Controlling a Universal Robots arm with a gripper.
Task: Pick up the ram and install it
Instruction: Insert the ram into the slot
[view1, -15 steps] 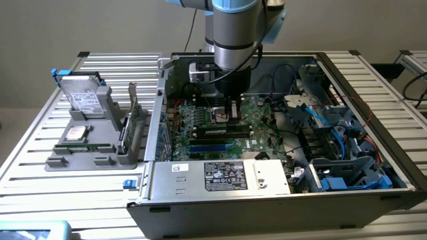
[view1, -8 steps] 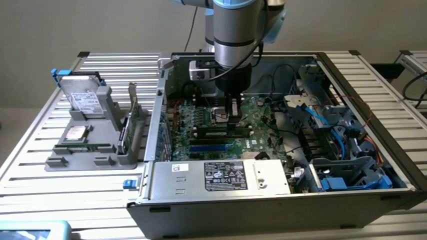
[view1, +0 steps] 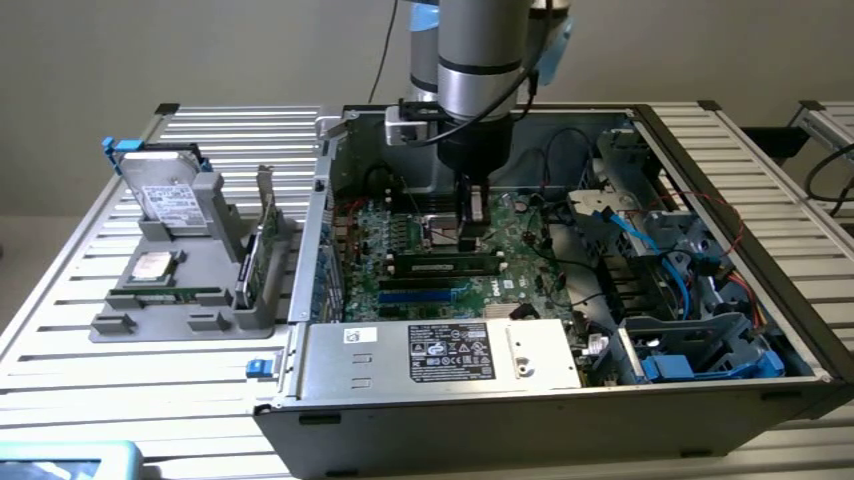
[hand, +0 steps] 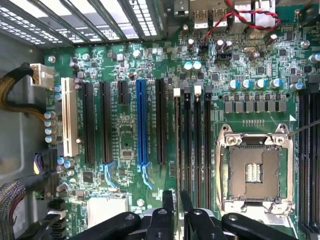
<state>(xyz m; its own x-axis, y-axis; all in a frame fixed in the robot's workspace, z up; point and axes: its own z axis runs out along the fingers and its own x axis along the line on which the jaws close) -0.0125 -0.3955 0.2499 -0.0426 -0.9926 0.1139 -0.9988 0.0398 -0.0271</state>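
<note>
1. The ram (view1: 447, 266) stands on its long edge on the motherboard (view1: 527, 215), seated along one of the memory slots (hand: 197, 150).
2. My gripper (view1: 470, 243) sits above the stick, nearer its right end in the exterior view. My jaws are part open above its top edge.
3. The slot it occupies is the one nearest the blue expansion slot (hand: 141, 122). The open processor socket (hand: 254, 172) lies on the far side of the slot bank.
4. In the exterior view the power supply (view1: 441, 350) lies along the near side of the case (view1: 534, 430).
5. Outside the case, toward the exterior view's left, a grey holder (view1: 114, 325) rests on the slatted table (view1: 80, 400). It carries a hard drive (view1: 171, 195), a processor chip (view1: 150, 265) and an upright expansion card (view1: 267, 225), all well apart from me.
</note>
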